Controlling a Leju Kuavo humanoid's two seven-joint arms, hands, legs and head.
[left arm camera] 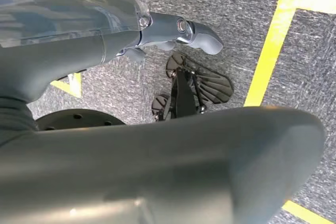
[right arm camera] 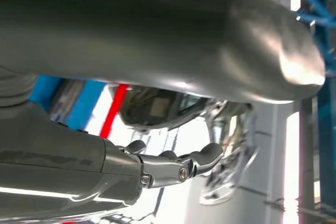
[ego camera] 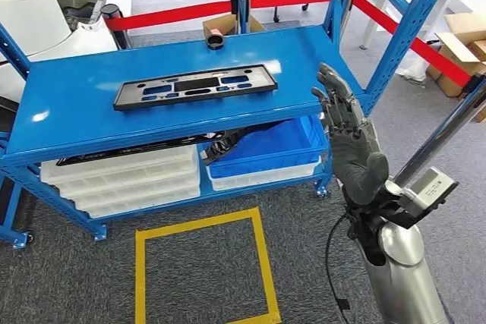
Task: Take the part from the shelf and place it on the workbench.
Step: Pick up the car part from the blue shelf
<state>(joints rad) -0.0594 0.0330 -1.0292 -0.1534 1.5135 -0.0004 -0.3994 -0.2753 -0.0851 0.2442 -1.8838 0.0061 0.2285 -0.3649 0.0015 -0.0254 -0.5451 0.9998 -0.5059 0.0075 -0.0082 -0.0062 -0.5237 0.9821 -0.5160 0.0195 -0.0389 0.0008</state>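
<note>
Lying flat on the blue metal shelf [ego camera: 68, 104], the long black plastic panel [ego camera: 194, 86] ran crosswise, well left of the raised right hand [ego camera: 344, 130], which held nothing, fingers extended and apart; that hand seemed nearer.

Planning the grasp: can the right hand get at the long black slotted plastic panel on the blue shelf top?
Probably yes: the right hand is raised at the shelf's edge, and nothing stands between it and the long black slotted plastic panel.

The blue metal shelf [ego camera: 74, 104] carries on its top deck a long black flat part [ego camera: 194, 86] and, near the back edge, a small black ring [ego camera: 216, 40], while its lower deck holds white trays [ego camera: 126, 176] beside a blue bin [ego camera: 275, 149].
</note>
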